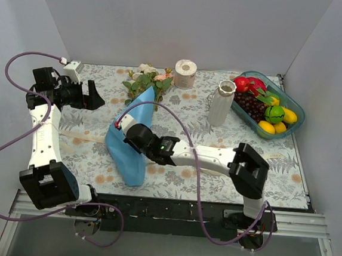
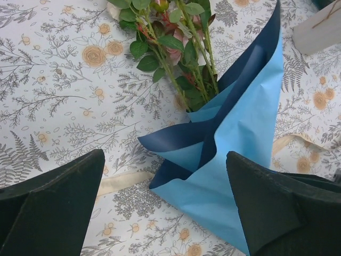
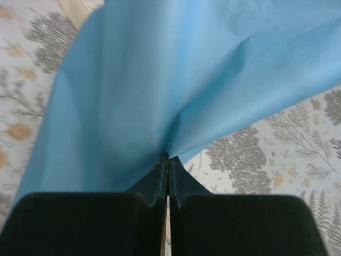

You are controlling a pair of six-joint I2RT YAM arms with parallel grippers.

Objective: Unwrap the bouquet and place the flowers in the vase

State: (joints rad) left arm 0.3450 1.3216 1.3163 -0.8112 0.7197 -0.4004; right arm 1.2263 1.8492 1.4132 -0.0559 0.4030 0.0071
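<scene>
The bouquet lies across the table's middle, its blue paper sheet (image 1: 133, 138) partly unfolded. The flowers (image 1: 146, 78), white and pink roses with green leaves, stick out of its far end. My right gripper (image 1: 122, 125) is shut on a fold of the blue paper (image 3: 160, 80), the tips (image 3: 168, 158) pinching it. My left gripper (image 1: 96, 96) stands open to the left of the bouquet, holding nothing. The left wrist view shows the green stems (image 2: 181, 58) running into the opened paper (image 2: 240, 133). The white ribbed vase (image 1: 222, 102) stands upright at the back right.
A beige ribbon (image 1: 77, 136) lies loose on the floral tablecloth, passing under the paper (image 2: 120, 181). A white toilet-paper roll (image 1: 185, 73) stands at the back. A teal fruit basket (image 1: 294, 118) sits at the far right beside the vase.
</scene>
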